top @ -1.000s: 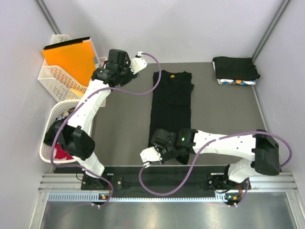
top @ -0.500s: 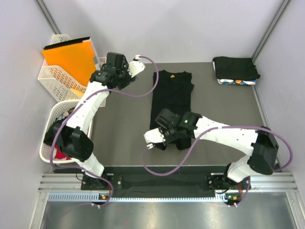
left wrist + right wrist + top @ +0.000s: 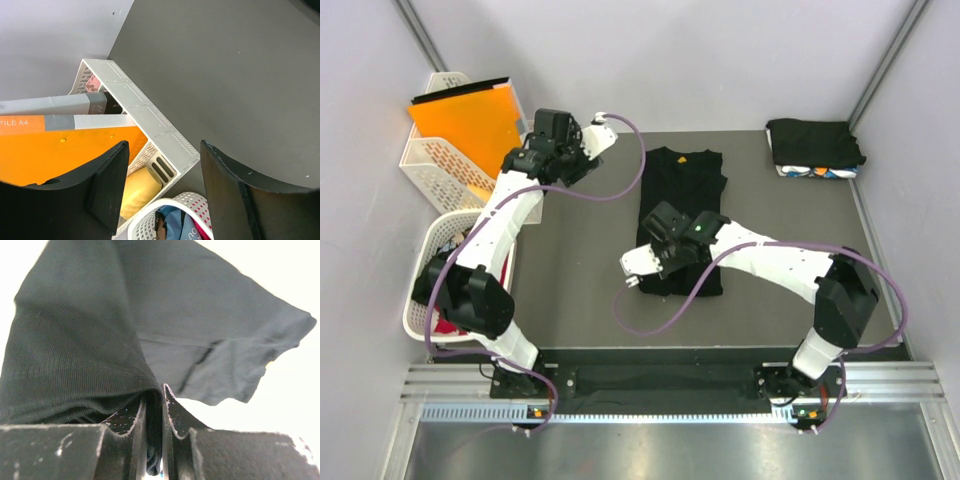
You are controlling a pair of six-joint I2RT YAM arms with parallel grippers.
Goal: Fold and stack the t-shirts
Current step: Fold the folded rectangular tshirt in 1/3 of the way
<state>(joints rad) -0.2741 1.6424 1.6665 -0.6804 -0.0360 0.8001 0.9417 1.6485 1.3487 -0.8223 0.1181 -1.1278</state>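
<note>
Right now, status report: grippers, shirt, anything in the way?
Left gripper open, empty, above the white lattice basket. Right gripper shut on black t-shirt, near hem raised. Nothing seen lying on it.

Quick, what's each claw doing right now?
Left claw: open, empty.
Right claw: shut on the black shirt.

A t-shirt lies mid-tabletop; folded shirts sit stacked at its far right corner; baskets stand beside the left edge.
</note>
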